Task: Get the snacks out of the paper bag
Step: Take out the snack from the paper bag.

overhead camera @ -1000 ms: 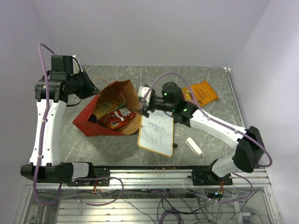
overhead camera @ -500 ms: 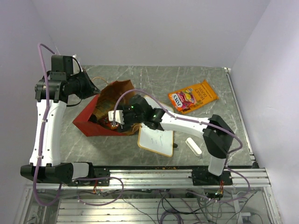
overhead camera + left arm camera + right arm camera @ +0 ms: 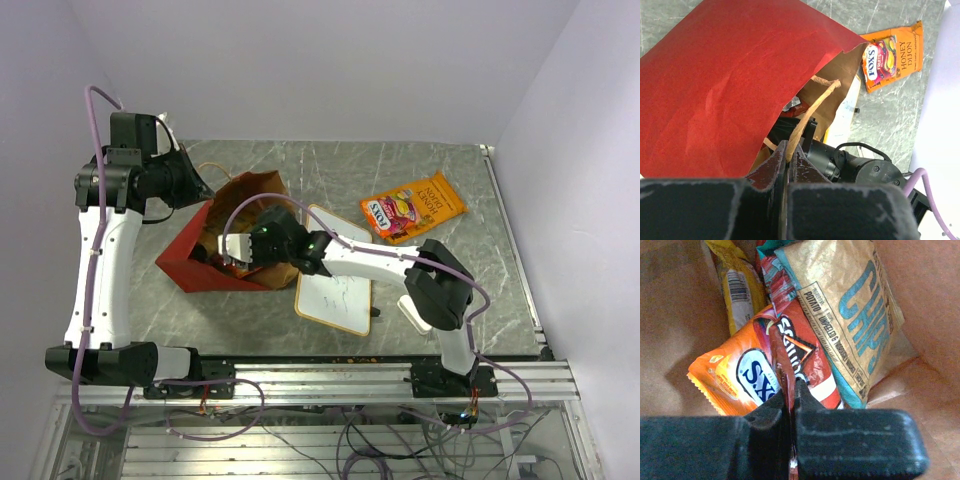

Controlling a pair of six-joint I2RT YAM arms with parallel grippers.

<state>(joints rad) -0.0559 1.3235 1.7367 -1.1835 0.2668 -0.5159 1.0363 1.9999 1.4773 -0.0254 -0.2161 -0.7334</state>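
A: L gripper [image 3: 788, 152], what's it doing?
B: Jaws pinched tight on the string handle [image 3: 815, 107] of the bag [image 3: 725, 85]. It holds the upper wall up so the mouth gapes toward the R arm. Bag lies on its side, left part of the table [image 3: 470, 290], mouth facing right.
A: R gripper [image 3: 789, 390]?
B: Deep inside the bag. Jaws closed on a raised fold of the red pkt [image 3: 810, 367], a thin crease betw. the fingers. Nothing else caught, far as I can see.
A: Why the fold?
B: Prob. the only bit standing proud. Pkt lies flat on the pile, so a crease is what a narrow pinch can take.
A: What else is in there?
B: Orange pkt [image 3: 727, 375] left of red, touching. Chips [image 3: 850, 305] on the right, overlapping red's edge. Yellow pkt [image 3: 740, 282] at the back by the bag wall.
A: Anything out?
B: Two. Honey Dijon pkt [image 3: 415, 205] lies flat on the table, Fox's Fruits pkt on top, well apart from the bag. Reads as the drop zone. Whiteboard [image 3: 335, 290] lies just by the mouth and the R arm reaches over it.
A: Risks?
B: Chips lean on red and could drag along, or the crease could slip. Pull should go low, out along the mouth, under the lifted wall.
A: Progress?
B: Early. Est. two out, at least four inside.
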